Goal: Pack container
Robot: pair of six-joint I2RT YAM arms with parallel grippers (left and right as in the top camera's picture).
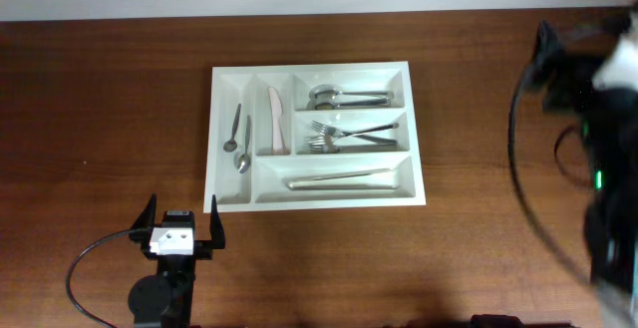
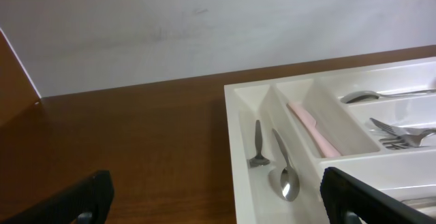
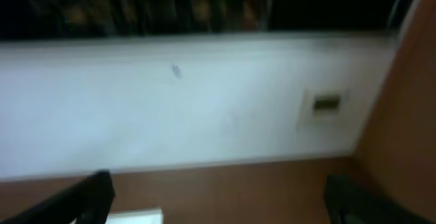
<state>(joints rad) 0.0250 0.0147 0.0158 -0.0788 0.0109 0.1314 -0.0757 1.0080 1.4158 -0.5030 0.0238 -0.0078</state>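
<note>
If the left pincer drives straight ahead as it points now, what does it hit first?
Likely the white wall at the back, passing above the tray. Height unclear.

Container (image 1: 339,199): one, white, with five compartments, two narrow and three long.
Small spoons (image 1: 243,161): two, both in the leftmost narrow compartment.
Pink knife (image 1: 275,119): one, alone in the second narrow compartment.
Large spoons (image 1: 344,97): stacked in the top long compartment, at least two; exact count unclear.
Forks (image 1: 344,136): overlapping in the middle long compartment, at least two.
Long pale utensils (image 1: 339,178): bottom compartment, one or two; cannot tell them apart.
Arms: two, the left arm (image 1: 164,288) and the right arm (image 1: 608,168).
</note>
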